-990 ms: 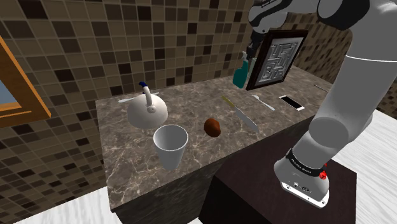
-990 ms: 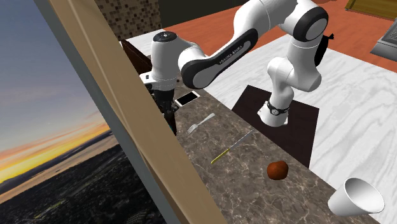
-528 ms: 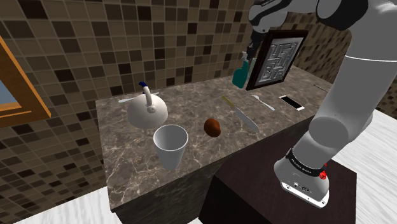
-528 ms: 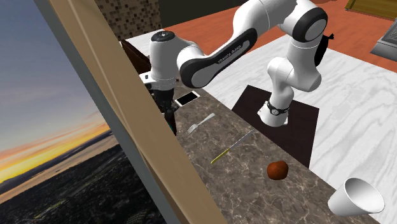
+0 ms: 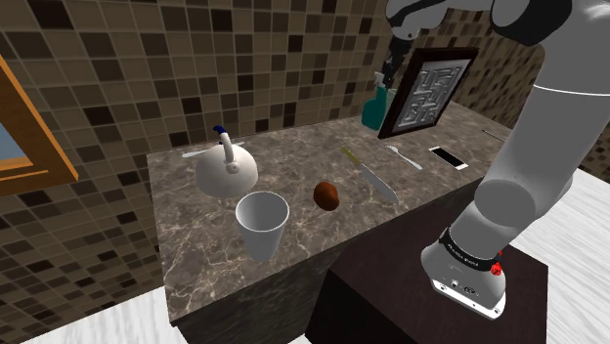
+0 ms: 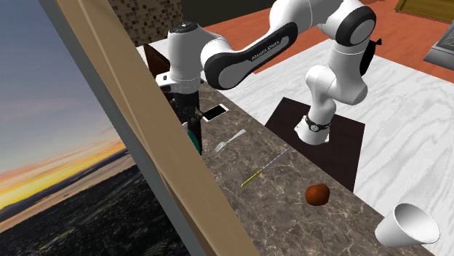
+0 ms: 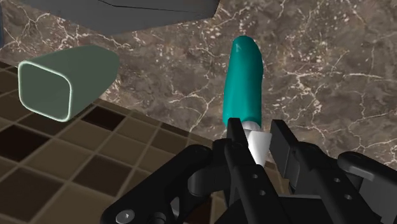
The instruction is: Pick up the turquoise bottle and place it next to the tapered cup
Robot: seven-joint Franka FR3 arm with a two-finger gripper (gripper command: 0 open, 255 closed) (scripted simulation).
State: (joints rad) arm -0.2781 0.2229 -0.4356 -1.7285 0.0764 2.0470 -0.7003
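- The turquoise bottle (image 7: 242, 79) hangs from its white neck in the gripper (image 7: 257, 137); its body points away from the hand, over the marbled counter (image 7: 331, 70).
- The two black fingers (image 7: 236, 135) are drawn in close and pinch that white neck between them.
- In the shoulder view the bottle (image 5: 371, 107) is up by the tiled wall, just beside the left edge of a dark-framed maze picture (image 5: 426, 88). I can't tell whether its base touches the counter.
- A pale green, square-mouthed container (image 7: 67, 79) lies near it by the wall.
- Further along the counter are a phone (image 5: 451, 156), a fork (image 5: 404, 156) and a knife (image 5: 377, 182).
- Then comes a brown round lump (image 5: 326, 195).
- The white tapered cup (image 5: 262, 223) stands well apart from the bottle, near a white kettle (image 5: 227, 168).
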